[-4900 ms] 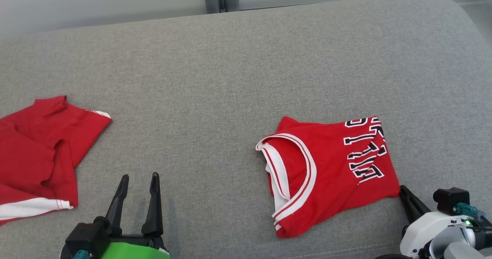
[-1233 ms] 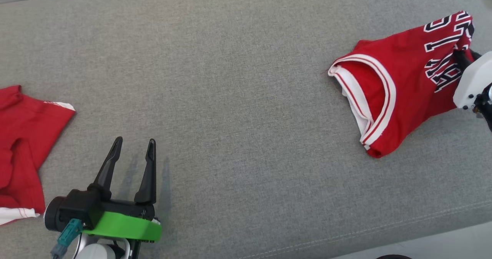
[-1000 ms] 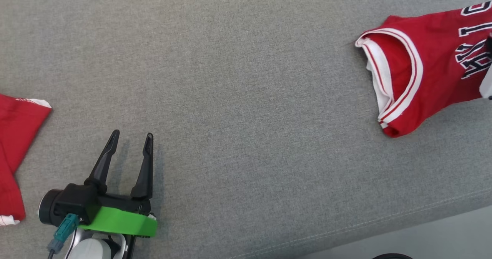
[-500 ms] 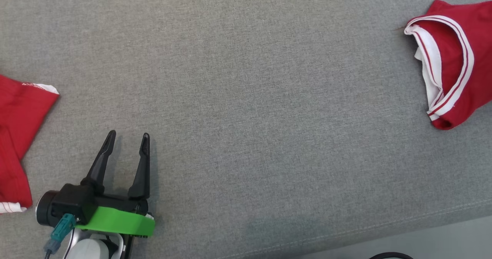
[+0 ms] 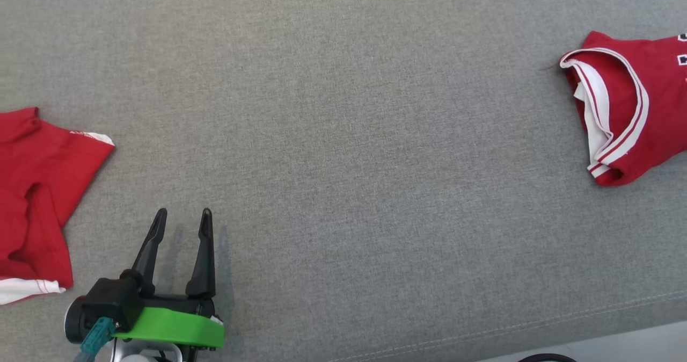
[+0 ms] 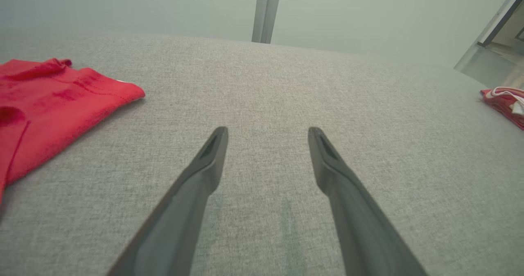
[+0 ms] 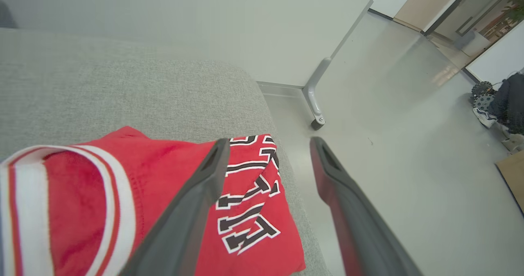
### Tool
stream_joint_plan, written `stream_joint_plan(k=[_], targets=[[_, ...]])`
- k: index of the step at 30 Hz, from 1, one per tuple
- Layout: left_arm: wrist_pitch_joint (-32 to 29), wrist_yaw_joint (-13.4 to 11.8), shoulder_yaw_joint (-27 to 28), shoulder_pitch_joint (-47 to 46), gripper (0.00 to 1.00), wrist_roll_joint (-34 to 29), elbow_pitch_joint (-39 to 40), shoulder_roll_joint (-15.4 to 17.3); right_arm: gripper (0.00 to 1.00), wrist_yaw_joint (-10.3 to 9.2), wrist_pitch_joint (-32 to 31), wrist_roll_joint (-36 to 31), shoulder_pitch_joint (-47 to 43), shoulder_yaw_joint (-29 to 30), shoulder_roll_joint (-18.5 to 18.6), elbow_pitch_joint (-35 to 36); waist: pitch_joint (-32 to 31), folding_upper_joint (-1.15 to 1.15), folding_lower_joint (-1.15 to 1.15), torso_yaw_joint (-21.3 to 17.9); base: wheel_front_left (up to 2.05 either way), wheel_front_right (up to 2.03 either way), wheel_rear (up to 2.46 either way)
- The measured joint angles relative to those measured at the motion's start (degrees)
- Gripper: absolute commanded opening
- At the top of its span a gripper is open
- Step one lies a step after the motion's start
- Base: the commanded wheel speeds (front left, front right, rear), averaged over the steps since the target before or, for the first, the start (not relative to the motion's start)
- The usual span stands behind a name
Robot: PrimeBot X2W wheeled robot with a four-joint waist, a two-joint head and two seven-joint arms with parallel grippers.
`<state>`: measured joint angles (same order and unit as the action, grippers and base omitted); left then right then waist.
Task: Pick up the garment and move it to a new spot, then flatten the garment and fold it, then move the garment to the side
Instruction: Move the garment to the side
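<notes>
Jersey (image 5: 652, 120) (red, folded) lay on the grey cushion (image 5: 375, 163); my right fingers (image 7: 192, 214) gaped over it, left fingers (image 5: 203, 260) spread too.

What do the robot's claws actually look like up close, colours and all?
The left claw has two long, tapered black fingers on a black block, backed by a bright green band, with a teal plug at its side. The right claw has fingers of the same dark, pointed shape.

The folded jersey (image 5: 665, 109) runs off the head view's right edge.
</notes>
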<state>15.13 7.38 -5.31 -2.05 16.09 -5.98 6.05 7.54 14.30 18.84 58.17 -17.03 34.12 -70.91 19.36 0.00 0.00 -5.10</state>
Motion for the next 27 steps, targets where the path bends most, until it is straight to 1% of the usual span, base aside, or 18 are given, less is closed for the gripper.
stream_joint_plan(k=[3, 5, 8, 10, 12, 15, 17, 20, 23, 27], targets=[[0.0, 0.0, 0.62, 0.82, 1.0, 0.0, 0.0, -0.78, 1.0, 0.0, 0.51, -0.14, -2.65, 1.23, -0.57, 4.94, -1.8, 0.0, 0.0, 0.21, 0.0, 0.0, 0.0], [-0.01, 0.0, 1.18, 1.54, 1.0, 0.0, 0.04, -1.32, 1.0, 0.0, 0.63, -0.48, -5.73, 3.59, -0.31, 12.98, -3.03, 0.0, 0.0, 0.41, 0.0, 0.0, 0.0], [0.0, 0.0, 2.24, 2.53, 1.0, 0.0, 0.34, -1.92, 1.0, -0.01, 0.76, -1.86, -13.42, 9.82, -1.15, 27.16, -4.87, 0.0, 0.0, 0.84, 0.0, 0.0, 0.0], [0.0, 0.0, 2.85, 3.55, 1.0, 0.01, 0.29, -2.23, 1.0, 0.0, 0.75, -3.44, -21.3, 13.6, -3.28, 35.54, -6.15, 0.0, 0.0, 1.2, 0.0, 0.0, 0.0], [0.0, 0.0, 3.37, 4.55, 1.0, 0.01, 0.12, -2.64, 1.0, -0.01, 0.75, -4.79, -28.62, 17.49, -6.19, 43.63, -7.47, 0.0, 0.0, 1.61, 0.0, 0.0, 0.0], [0.0, 0.0, 3.99, 6.26, 1.0, 0.01, -0.08, -2.81, 1.0, 0.0, 0.76, -7.03, -37.55, 20.64, -10.24, 53.45, -9.43, 0.0, 0.0, 2.25, 0.0, 0.0, 0.0], [0.0, 0.0, 3.89, 6.8, 1.0, -0.01, -0.35, -2.91, 1.0, 0.0, 0.75, -7.91, -42.84, 22.35, -12.91, 57.7, -10.6, 0.0, 0.0, 2.72, 0.0, 0.0, 0.0], [0.0, 0.0, 3.89, 7.04, 1.0, -0.16, -1.16, -3.0, 1.0, -0.01, 0.76, -8.78, -48.63, 23.97, -16.27, 62.27, -11.98, 0.0, 0.0, 3.73, 0.0, 0.0, 0.0], [0.0, 0.0, 4.49, 7.0, 1.0, -0.56, -2.05, -3.0, 1.0, -0.01, 0.75, -9.34, -53.19, 23.88, -18.68, 64.21, -13.09, 0.0, 0.0, 4.88, 0.0, 0.0, 0.0], [0.0, 0.0, 5.24, 6.98, 1.0, -0.6, -3.18, -3.01, 1.0, -0.01, 0.75, -10.1, -56.55, 23.63, -20.8, 65.39, -14.53, 0.0, 0.0, 6.04, 0.0, 0.0, 0.0]])
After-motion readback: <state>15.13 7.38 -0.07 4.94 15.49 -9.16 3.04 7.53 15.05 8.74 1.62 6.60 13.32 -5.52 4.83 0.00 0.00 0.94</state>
